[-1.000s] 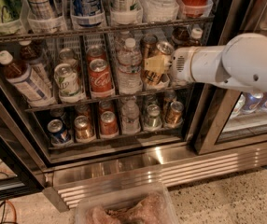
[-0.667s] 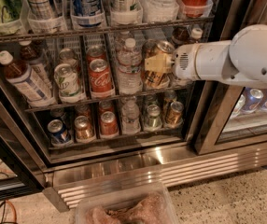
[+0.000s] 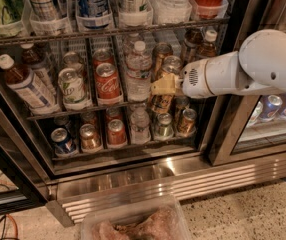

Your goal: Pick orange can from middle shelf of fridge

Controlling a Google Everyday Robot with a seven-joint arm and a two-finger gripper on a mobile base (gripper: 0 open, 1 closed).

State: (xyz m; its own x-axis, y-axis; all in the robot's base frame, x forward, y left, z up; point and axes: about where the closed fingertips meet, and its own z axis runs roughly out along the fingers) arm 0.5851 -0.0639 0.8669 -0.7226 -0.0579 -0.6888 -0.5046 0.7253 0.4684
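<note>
Poking into the fridge [image 3: 133, 176], one end effector [image 3: 165, 85] covers one orange can [image 3: 160, 104]; grip cannot be told.

The setting looks like a shop or a staff canteen's drinks corner. A tall display fridge [image 3: 133, 180] with a black frame, glass doors and a ribbed steel base stands on a speckled floor [image 3: 243, 210]. Its wire racks carry lanes of stock: Coca-Cola cans [image 3: 107, 83], water bottles [image 3: 139, 73] and brown bottles [image 3: 25, 83]. A second glazed compartment on the right holds blue cans [image 3: 270, 107]. The robot's tool [image 3: 165, 84] reaches in above the middle shelf [image 3: 83, 110], just right of the water bottles.
</note>
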